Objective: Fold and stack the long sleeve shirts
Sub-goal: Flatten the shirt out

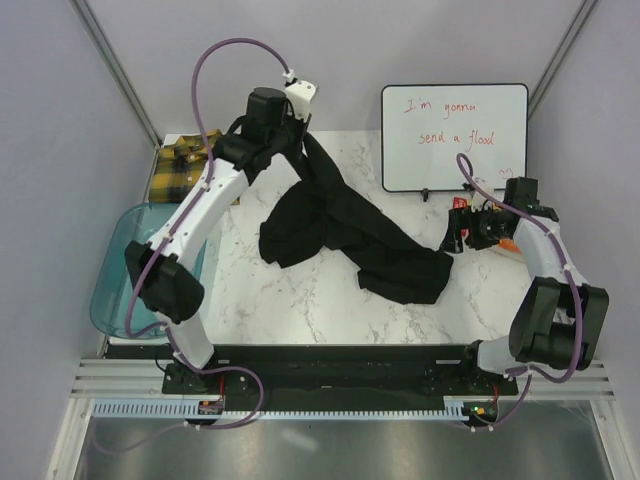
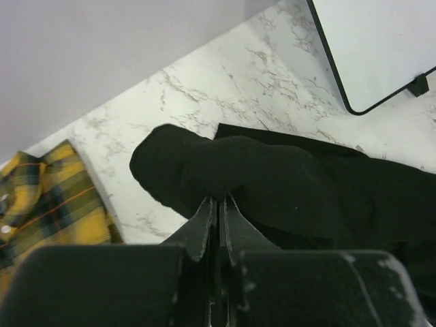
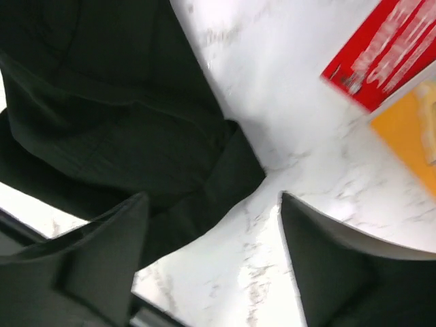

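Note:
The black long sleeve shirt (image 1: 345,225) hangs from my raised left gripper (image 1: 300,138) at the back of the table, its lower part trailing to the right across the marble. In the left wrist view the jaws (image 2: 219,203) are pressed together on a fold of that black cloth (image 2: 272,184). The yellow-and-black plaid shirt (image 1: 185,170) lies at the back left, and its edge shows in the left wrist view (image 2: 48,201). My right gripper (image 1: 452,238) stands open just off the black shirt's right end (image 3: 102,109), with its end and bare marble showing between its fingers (image 3: 211,238).
A translucent blue tub (image 1: 125,262) sits at the left edge. A whiteboard (image 1: 455,135) with red writing stands at the back right. A red pack (image 3: 381,54) and an orange thing (image 3: 415,136) lie close to the right gripper. Grey walls enclose the table.

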You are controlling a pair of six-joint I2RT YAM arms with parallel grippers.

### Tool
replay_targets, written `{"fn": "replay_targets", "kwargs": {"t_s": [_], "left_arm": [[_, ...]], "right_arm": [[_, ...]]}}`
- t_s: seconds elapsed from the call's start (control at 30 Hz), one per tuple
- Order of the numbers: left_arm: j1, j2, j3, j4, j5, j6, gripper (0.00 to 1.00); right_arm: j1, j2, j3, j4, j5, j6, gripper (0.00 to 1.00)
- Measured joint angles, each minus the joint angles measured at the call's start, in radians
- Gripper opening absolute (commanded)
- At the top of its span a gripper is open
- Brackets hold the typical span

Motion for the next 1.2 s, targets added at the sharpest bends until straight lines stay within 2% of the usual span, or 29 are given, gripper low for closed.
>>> {"fn": "replay_targets", "kwargs": {"t_s": [0.1,0.2,0.33,0.5,0.67,0.83,1.0,1.13,1.17,1.2], "left_arm": [[-0.013,0.118,0.094,-0.037,0.002,-0.037,0.02],[-0.015,0.201,0.185,-0.061,-0.011,-0.074,0.02],[-0.015,0.247,0.286,-0.076,-0.024,-0.115,0.02],[-0.015,0.248,0.343,-0.071,-0.046,-0.13,0.02],[-0.015,0.248,0.343,-0.076,-0.052,-0.132,0.02],[-0.015,0.248,0.343,-0.076,-0.063,-0.136,0.02],[-0.015,0.248,0.343,-0.075,-0.07,-0.137,0.02],[-0.015,0.248,0.343,-0.075,-0.071,-0.136,0.02],[-0.015,0.248,0.341,-0.075,-0.071,-0.136,0.02],[-0.015,0.248,0.337,-0.073,-0.07,-0.136,0.02]], "right_arm": [[-0.007,-0.084,0.004,0.036,-0.027,-0.024,0.98],[0.037,-0.245,-0.024,0.152,-0.057,-0.011,0.97],[0.264,-0.351,-0.06,0.362,-0.033,0.028,0.91],[0.488,-0.203,-0.06,0.52,0.064,0.046,0.88],[0.571,-0.049,-0.06,0.568,0.154,0.079,0.88],[0.635,-0.015,-0.06,0.633,0.218,0.106,0.88],[0.649,0.055,-0.057,0.68,0.254,0.117,0.84],[0.655,0.122,-0.05,0.701,0.309,0.124,0.68],[0.655,0.135,-0.048,0.706,0.333,0.128,0.59],[0.656,0.145,-0.043,0.713,0.356,0.131,0.54]]}}
